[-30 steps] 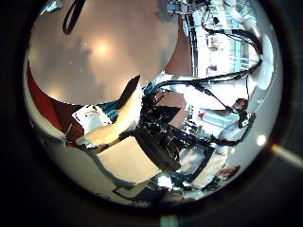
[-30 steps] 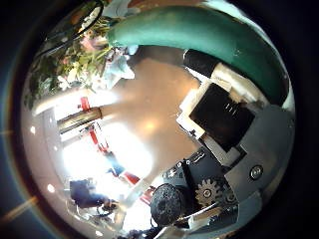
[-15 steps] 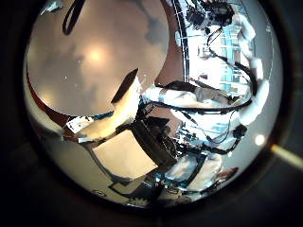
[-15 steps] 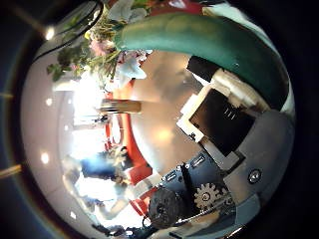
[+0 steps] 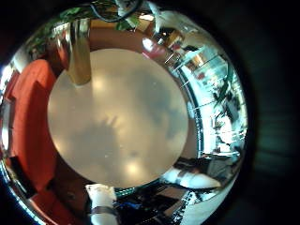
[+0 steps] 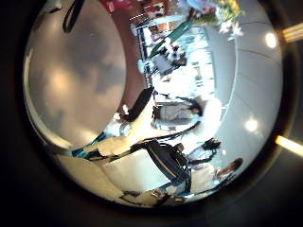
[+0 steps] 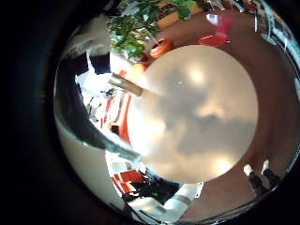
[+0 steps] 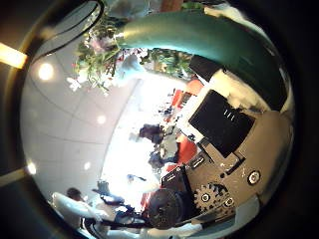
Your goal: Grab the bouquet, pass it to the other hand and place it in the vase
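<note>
Grips leafy pink-and-white flower bouquet (image 8: 100, 50) in curled right hand (image 8: 221, 134); likely passes next to left hand (image 6: 133, 132), state indiscernible, then tall golden vase (image 5: 80, 52).

**Vase on the table, bouquet up at the right hand**

Standing upright on the round table (image 5: 127, 127), close to its rim: the vase (image 5: 75, 52). Just outside the rim, beside the vase's side of the table: a seat (image 5: 33, 122). Off the table and well apart from the vase: the bouquet (image 8: 100, 52), lying tight against the right hand (image 8: 221, 115).
</note>
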Available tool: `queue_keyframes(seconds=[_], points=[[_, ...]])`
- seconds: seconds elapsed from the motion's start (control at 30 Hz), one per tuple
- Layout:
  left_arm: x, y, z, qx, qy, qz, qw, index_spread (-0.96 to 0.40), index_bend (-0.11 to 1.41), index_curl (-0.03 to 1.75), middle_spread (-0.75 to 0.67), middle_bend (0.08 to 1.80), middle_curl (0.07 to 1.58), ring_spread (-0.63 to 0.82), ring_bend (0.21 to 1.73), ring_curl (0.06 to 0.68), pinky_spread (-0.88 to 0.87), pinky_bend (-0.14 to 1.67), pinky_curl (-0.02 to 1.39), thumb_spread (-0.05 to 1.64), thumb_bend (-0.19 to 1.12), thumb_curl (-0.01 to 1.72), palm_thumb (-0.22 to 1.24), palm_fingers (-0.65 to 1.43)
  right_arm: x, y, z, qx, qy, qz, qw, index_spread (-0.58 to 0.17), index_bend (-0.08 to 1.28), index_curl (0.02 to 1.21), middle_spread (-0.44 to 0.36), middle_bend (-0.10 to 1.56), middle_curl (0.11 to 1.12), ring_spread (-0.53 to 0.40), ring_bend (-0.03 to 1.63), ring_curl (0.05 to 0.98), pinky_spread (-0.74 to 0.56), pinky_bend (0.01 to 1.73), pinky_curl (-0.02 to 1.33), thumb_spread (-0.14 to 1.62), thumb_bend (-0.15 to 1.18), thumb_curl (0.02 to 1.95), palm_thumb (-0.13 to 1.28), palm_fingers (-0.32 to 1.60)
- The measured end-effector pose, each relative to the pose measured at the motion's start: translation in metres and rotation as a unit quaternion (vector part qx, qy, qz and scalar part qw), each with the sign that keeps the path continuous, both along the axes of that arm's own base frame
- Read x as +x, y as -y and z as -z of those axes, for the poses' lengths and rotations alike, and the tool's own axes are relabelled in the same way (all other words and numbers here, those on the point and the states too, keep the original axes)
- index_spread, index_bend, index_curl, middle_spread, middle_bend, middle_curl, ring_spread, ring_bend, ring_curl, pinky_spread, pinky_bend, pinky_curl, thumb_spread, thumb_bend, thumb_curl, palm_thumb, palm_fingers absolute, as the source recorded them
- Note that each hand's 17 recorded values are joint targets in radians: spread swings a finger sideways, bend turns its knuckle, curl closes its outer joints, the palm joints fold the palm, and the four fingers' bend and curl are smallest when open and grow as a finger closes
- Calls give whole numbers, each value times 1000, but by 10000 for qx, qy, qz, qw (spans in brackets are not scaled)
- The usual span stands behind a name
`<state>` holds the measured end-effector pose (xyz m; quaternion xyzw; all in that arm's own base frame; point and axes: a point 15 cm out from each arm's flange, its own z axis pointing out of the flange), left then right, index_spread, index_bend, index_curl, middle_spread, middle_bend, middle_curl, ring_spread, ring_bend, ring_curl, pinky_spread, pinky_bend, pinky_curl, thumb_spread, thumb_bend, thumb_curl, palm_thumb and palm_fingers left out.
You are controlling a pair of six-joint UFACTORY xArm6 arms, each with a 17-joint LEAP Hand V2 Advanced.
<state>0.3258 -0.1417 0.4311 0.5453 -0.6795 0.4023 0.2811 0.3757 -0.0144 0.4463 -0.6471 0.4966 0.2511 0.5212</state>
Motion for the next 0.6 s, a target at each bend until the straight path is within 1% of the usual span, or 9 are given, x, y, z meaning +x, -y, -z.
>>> queue_keyframes(seconds=[0.07, 0.17, 0.23, 0.3, 0.37, 0.43, 0.6], points=[[2, -3, -5, -279, 83, -4, 9996, -27, 168, 461, 63, 300, 477, 194, 666, 98, 174, 240, 336, 1004, -35, 307, 163, 432, -3, -16, 2, 115, -2, -233, 9997, -266, 1107, 990, -145, 1337, 866, -188, 1480, 675, -145, 1424, 663, 903, 100, 1064, 1148, 1106], [-2, -1, -13, -616, 50, 101, 9980, 9, 164, 451, 92, 277, 471, 244, 671, 100, 209, 263, 344, 974, -36, 309, 145, 386, -9, -43, 13, 288, -65, -590, 9978, -263, 1111, 987, -143, 1341, 862, -187, 1480, 678, -146, 1411, 685, 901, 99, 1096, 1143, 1105], [-2, 6, -18, -924, -41, 208, 9955, 42, 150, 434, 129, 263, 462, 281, 688, 104, 234, 287, 350, 948, -37, 311, 132, 361, -13, -54, 16, 328, -70, -711, 9969, -261, 1113, 985, -143, 1343, 859, -186, 1479, 679, -147, 1403, 699, 901, 98, 1116, 1140, 1105], [-6, 14, -22, -1207, -183, 409, 9917, 58, 152, 426, 146, 259, 458, 299, 696, 106, 248, 295, 352, 935, -35, 313, 129, 347, -15, -66, 17, 345, -88, -880, 9955, -259, 1115, 983, -141, 1348, 856, -186, 1477, 681, -147, 1394, 714, 901, 98, 1136, 1137, 1104], [-10, 17, -28, -1435, -275, 617, 9873, 89, 150, 412, 185, 249, 450, 343, 707, 111, 285, 309, 357, 912, -35, 316, 123, 310, -18, -84, 17, 340, -99, -1122, 9930, -257, 1116, 981, -140, 1350, 852, -187, 1476, 682, -148, 1386, 728, 904, 99, 1155, 1134, 1104], [-11, 17, -37, -1612, -273, 738, 9838, 108, 151, 402, 214, 246, 445, 369, 718, 115, 308, 314, 358, 902, -34, 319, 122, 295, -20, -98, 18, 329, -110, -1285, 9911, -256, 1117, 979, -140, 1353, 850, -187, 1474, 684, -149, 1377, 742, 906, 99, 1174, 1131, 1104], [-10, 23, -48, -1852, -292, 845, 9786, 135, 153, 378, 255, 264, 436, 402, 729, 118, 340, 326, 359, 883, -34, 323, 119, 283, -25, -125, 19, 304, -145, -1627, 9861, -252, 1125, 975, -138, 1357, 843, -187, 1472, 687, -153, 1351, 777, 911, 98, 1216, 1124, 1104]])
